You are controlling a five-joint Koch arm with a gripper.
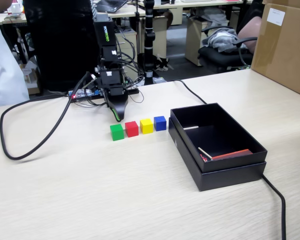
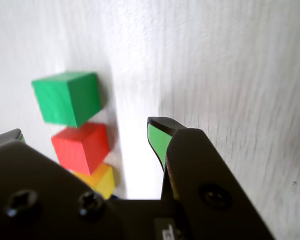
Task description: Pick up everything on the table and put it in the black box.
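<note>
So right now the gripper (image 1: 118, 116) hangs just behind the green cube (image 1: 116, 131), tip pointing down at the table (image 1: 90, 190), holding nothing. Only one jaw tip clearly shows (can't tell if it's spread or closed). The four cubes sit in a row running toward the black box (image 1: 225, 172), green at the far end from it, then red (image 1: 132, 128), yellow (image 1: 146, 125), blue (image 1: 160, 123). Green's my guess for first grab.

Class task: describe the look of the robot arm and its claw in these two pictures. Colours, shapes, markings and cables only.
The arm is built from boxy black segments; the upper one carries green lettering, too small to read. Thin black wires loop around its lower part, and a small red light shows near the base. The claw is black and tapers to a curved tip. In the wrist view its fingers have bright green inner faces, and screw heads show on the body.
</note>
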